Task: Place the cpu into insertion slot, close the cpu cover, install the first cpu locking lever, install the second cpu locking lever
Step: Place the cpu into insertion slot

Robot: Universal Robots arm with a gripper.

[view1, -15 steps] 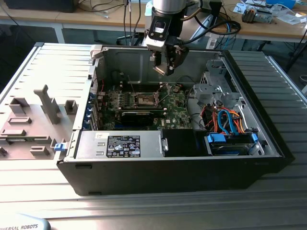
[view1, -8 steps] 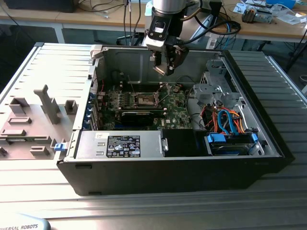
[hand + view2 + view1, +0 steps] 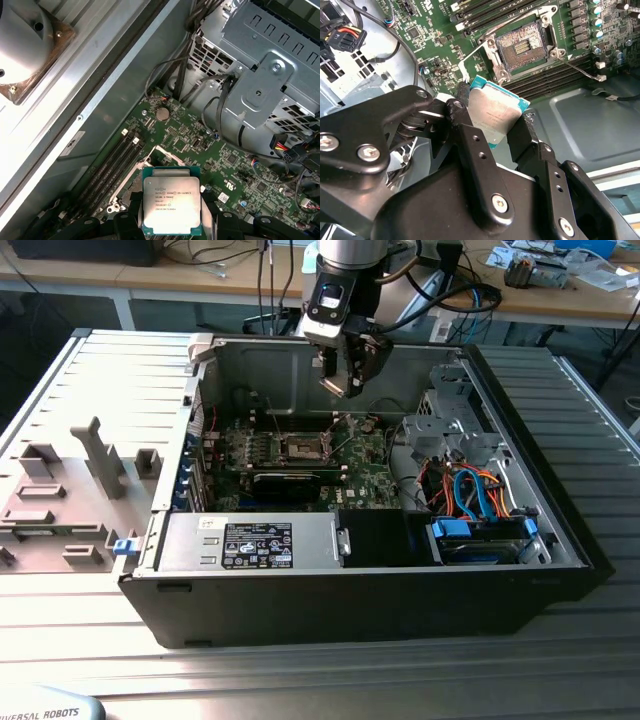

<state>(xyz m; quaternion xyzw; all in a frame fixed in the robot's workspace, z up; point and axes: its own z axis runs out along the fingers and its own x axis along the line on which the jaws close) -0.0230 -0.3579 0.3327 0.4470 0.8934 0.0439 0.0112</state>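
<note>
The cpu (image 3: 495,112), a flat square chip with a silvery top and green rim, is clamped between the black fingers (image 3: 465,125) of my gripper (image 3: 492,125). It appears again as the cpu (image 3: 171,200) in the first wrist view, printed face up. In the exterior view the gripper (image 3: 345,385) hangs inside the open computer case, above and slightly behind the insertion slot (image 3: 300,448). The slot (image 3: 522,47) lies bare with its contacts showing. Two thin wire levers (image 3: 580,67) stick out sideways from it. Around the slot sits the silvery cpu cover frame (image 3: 547,22); raised or flat, I cannot tell.
A grey labelled power supply box (image 3: 250,540) fills the case's near side. A black card (image 3: 290,480) lies just in front of the slot. A metal drive cage (image 3: 450,425) and blue and orange cables (image 3: 480,495) crowd the exterior view's right. A grey fixture plate (image 3: 60,500) lies outside.
</note>
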